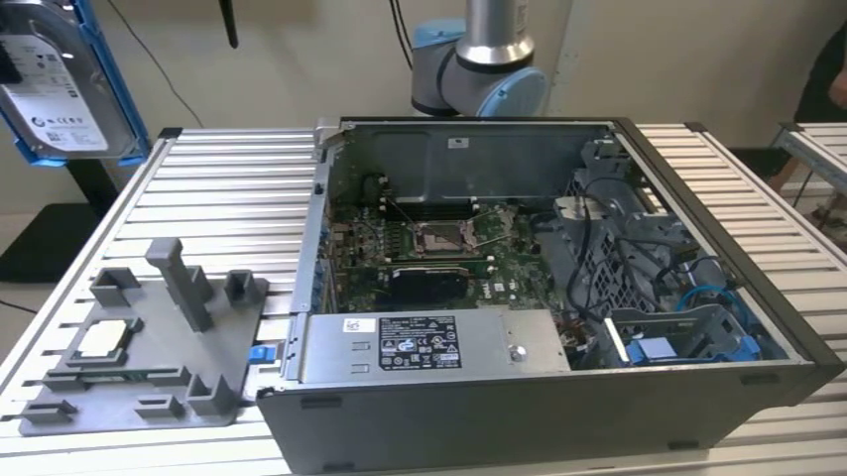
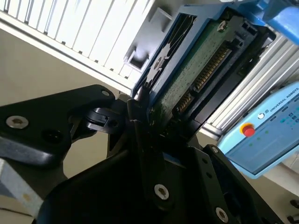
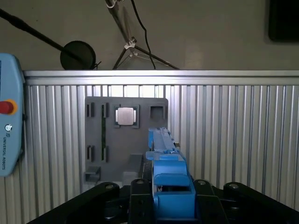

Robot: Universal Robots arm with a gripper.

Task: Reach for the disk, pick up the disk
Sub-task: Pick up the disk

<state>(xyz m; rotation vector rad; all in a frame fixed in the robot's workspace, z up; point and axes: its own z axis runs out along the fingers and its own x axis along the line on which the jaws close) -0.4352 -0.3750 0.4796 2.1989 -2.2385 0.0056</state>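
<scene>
Jaws of your black gripper (image 2: 150, 122) pinch the flat silver-grey metal disk (image 1: 56, 94) by its broad faces; likely stiff, weighty, board side fragile.

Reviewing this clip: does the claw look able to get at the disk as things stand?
Yes, it appears so: in both wrist views the disk sits clamped in the claw with nothing between them, and the exterior view shows it held above the slatted table.

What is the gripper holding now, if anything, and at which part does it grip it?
The gripper holds the disk. It is clamped by its broad faces near one end, and the rest of the disk sticks out past the gripper.
</scene>
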